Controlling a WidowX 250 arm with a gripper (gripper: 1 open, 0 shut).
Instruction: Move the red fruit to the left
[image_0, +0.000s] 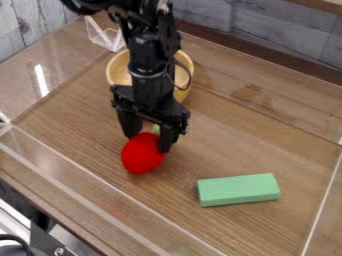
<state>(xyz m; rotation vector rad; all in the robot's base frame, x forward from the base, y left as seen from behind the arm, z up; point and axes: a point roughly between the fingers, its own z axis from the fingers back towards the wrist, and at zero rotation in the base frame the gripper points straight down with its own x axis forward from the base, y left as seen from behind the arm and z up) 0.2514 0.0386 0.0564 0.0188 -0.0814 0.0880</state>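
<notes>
The red fruit (143, 157) is a small bright red rounded toy lying on the wooden table, in front of the wooden bowl. Its green top is mostly hidden behind my gripper. My gripper (148, 133) hangs from the black arm straight above the fruit's rear edge. Its two black fingers (127, 124) are spread apart, one at each side of the fruit's top. They are open and not closed on the fruit.
A wooden bowl (123, 68) stands just behind the gripper. A green rectangular block (239, 189) lies at the front right. Clear plastic walls (40, 80) ring the table (267, 120) on the left, front and right.
</notes>
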